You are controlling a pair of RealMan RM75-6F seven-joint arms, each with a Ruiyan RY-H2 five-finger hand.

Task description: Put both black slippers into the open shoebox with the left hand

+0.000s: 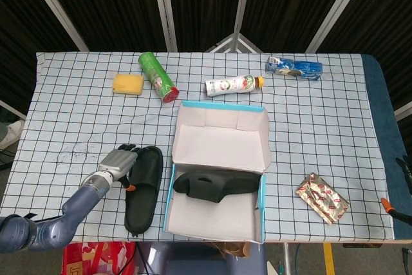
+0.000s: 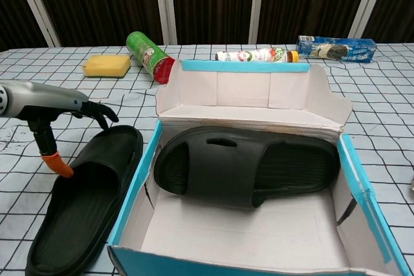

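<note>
One black slipper (image 1: 143,188) (image 2: 84,205) lies on the checked cloth just left of the open shoebox (image 1: 221,140) (image 2: 246,92). The other black slipper (image 1: 215,185) (image 2: 252,166) lies inside the box. My left hand (image 1: 119,162) (image 2: 68,103) hovers at the far, left end of the loose slipper. Its dark fingers (image 2: 103,113) reach over the slipper's tip. The orange-tipped thumb (image 2: 55,156) points down at the slipper's left rim. It holds nothing. Only fingertips of my right hand (image 1: 400,185) show, spread apart at the right edge of the head view.
Along the back lie a yellow sponge (image 1: 127,84), a green can (image 1: 158,76), a white bottle (image 1: 233,84) and a blue packet (image 1: 295,67). A foil packet (image 1: 322,198) lies right of the box. The table's front edge runs close below the slipper and box.
</note>
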